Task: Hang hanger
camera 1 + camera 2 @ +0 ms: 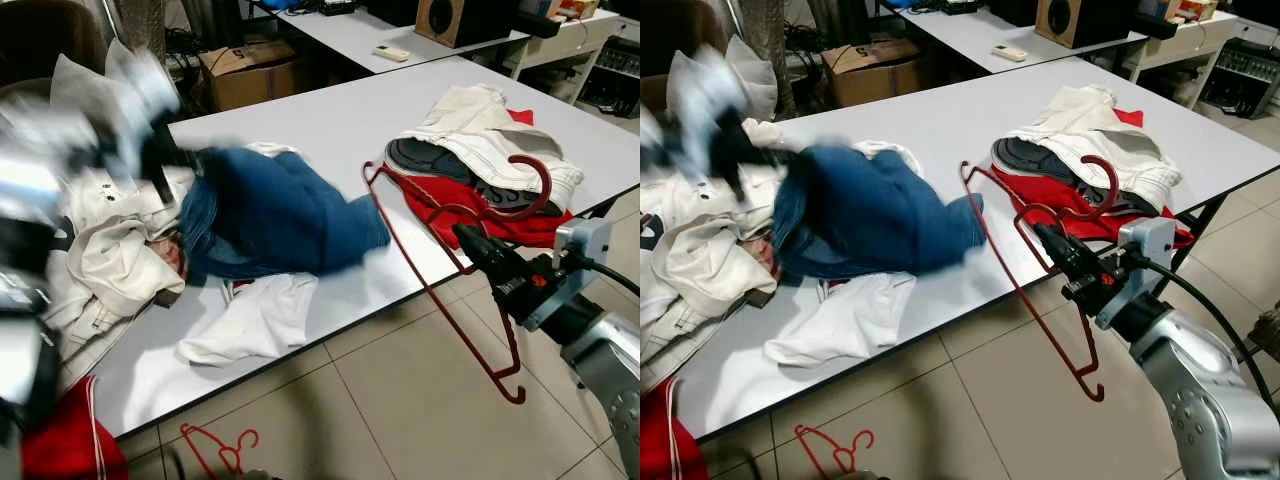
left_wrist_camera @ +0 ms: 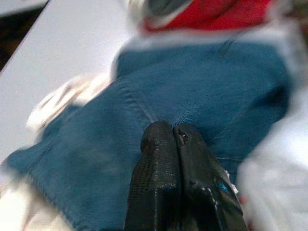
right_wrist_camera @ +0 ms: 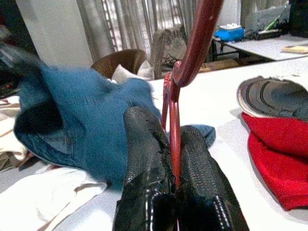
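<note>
My right gripper [image 1: 1048,238] is shut on a red wire hanger [image 3: 198,39] and holds it off the front edge of the white table [image 1: 330,120]. The hanger [image 1: 432,274] slants down toward the floor, its hook lying over the clothes pile on the right. Blurred by motion, my left gripper [image 1: 160,165] is at the table's left end. Its fingers [image 2: 159,144] are pressed together on a blue garment [image 1: 270,215], which is bunched in the middle of the table.
A pile with a white jacket [image 1: 480,120], red cloth and a dark item sits at the table's right end. White clothes [image 1: 110,250] are heaped on the left, and a white shirt [image 1: 255,320] lies near the front edge. Another red hanger [image 1: 225,450] lies on the tiled floor.
</note>
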Robot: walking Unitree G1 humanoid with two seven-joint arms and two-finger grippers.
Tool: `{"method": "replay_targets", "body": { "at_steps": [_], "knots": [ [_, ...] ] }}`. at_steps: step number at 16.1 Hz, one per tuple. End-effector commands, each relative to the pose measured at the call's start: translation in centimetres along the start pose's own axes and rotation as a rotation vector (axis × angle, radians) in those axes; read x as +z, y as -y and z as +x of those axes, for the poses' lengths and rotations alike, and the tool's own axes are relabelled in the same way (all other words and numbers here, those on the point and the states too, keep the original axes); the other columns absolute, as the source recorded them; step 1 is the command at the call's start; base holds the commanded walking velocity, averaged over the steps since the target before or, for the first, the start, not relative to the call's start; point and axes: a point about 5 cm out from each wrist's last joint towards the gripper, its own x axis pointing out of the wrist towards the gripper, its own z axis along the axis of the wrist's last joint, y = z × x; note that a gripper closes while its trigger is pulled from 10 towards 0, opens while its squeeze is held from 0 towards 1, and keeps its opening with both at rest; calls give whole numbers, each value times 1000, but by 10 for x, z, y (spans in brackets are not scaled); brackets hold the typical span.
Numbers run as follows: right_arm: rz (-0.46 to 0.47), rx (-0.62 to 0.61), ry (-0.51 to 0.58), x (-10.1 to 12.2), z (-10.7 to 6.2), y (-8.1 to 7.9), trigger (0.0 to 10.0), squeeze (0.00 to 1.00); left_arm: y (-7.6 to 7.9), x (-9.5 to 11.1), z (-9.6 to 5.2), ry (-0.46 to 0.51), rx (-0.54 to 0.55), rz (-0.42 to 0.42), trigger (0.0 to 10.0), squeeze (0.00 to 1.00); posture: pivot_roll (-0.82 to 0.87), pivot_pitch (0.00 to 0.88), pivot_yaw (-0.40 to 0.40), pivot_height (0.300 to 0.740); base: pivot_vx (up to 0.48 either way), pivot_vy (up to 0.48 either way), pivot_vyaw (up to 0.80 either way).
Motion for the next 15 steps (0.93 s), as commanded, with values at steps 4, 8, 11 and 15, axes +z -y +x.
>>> {"method": "replay_targets", "body": {
  "at_steps": [4,8,11,15],
  "knots": [
    [10,44,41,7,4,-13,10000,0,-20,-16,1,-74,411,79,10000,1000,-146,0,62,740,0,0,0],
    [2,260,-20,12,-3,-32,10000,0,-30,-28,-12,-95,445,-6,10000,1000,-155,0,54,740,0,0,0],
    [20,354,-115,5,-10,-41,10000,0,-23,-16,-19,-33,280,195,10000,1000,-156,0,47,740,0,0,0],
    [-2,68,-93,4,-7,-7,10000,0,30,-13,-2,96,-161,191,10000,1000,-160,0,45,740,0,0,0]
  ]
}}
